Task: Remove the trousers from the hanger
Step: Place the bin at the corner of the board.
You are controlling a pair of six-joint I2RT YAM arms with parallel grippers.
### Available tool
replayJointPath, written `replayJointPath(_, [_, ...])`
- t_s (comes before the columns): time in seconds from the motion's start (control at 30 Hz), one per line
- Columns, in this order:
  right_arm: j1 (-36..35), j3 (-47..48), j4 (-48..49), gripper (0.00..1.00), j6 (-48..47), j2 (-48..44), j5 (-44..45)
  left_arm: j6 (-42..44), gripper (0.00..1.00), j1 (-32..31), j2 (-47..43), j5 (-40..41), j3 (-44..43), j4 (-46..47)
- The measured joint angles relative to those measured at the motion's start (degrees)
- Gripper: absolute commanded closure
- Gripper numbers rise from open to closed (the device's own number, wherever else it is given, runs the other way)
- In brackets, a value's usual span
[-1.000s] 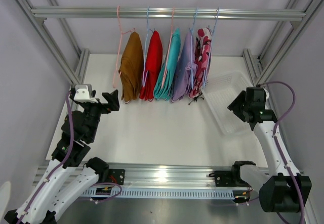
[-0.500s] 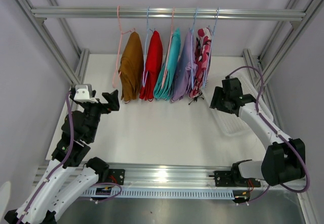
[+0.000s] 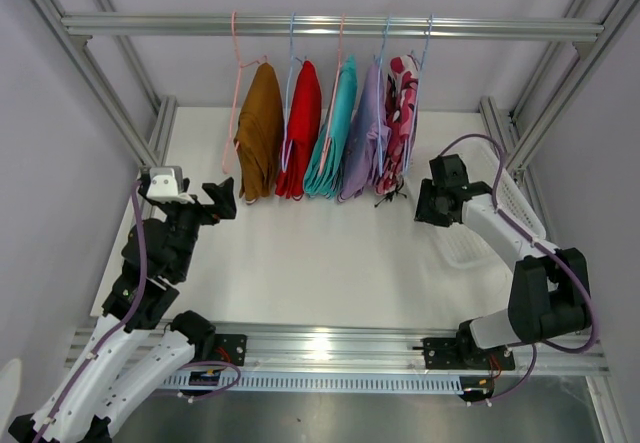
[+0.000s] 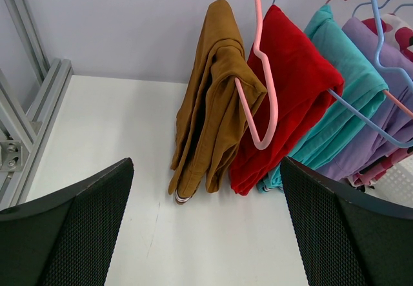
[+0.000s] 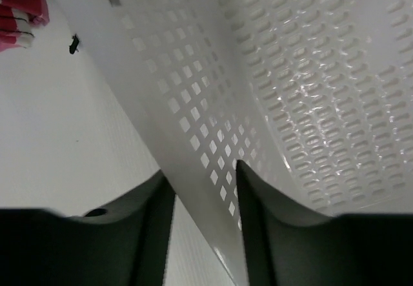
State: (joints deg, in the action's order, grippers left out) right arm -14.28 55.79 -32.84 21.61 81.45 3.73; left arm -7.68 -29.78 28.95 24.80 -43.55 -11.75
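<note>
- Five pairs of trousers hung on hangers from the far rail, mustard-brown leftmost, camouflage pink rightmost.
- Left gripper, jaws spread wide, hovered near-left of them above the white table, grasping nothing.
- Right gripper stood just right of the pink pair, fingers apart astride the perforated left wall of the white basket.

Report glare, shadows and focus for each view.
Top external: evenly lit, no hard shadows around the trousers, one glare spot on the front rail. Left wrist: trousers sharp, while the fingers of the left gripper loom dark in the bottom corners. Right wrist: the basket wall fills the frame with glossy highlights, and the fingers of the right gripper are dark and featureless.
</note>
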Motion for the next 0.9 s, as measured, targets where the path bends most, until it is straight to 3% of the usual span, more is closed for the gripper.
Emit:
replayJointPath(0.1, [-0.11, 0.61, 1.25, 0.73, -1.27, 1.6, 0.5, 0.22, 0.01, 0.0, 0.2, 0.0, 0.0, 0.02])
replayJointPath(0.43, [-0.68, 5.84, 1.57, 0.76, -1.86, 7.48, 0.85, 0.26, 0.01, 0.0, 0.42, -0.07, 0.0, 0.02])
replayJointPath(0.67, [-0.7, 10.14, 2.05, 1.0, -2.14, 11.93, 0.74, 0.26, 0.01, 0.0, 0.42, -0.26, -0.02, 0.02])
replayJointPath(0.9, [-0.28, 14.45, 2.93, 1.0, -3.58, 16.2, 1.16, 0.26, 0.01, -0.07, 0.42, -1.03, 0.0, 0.02])
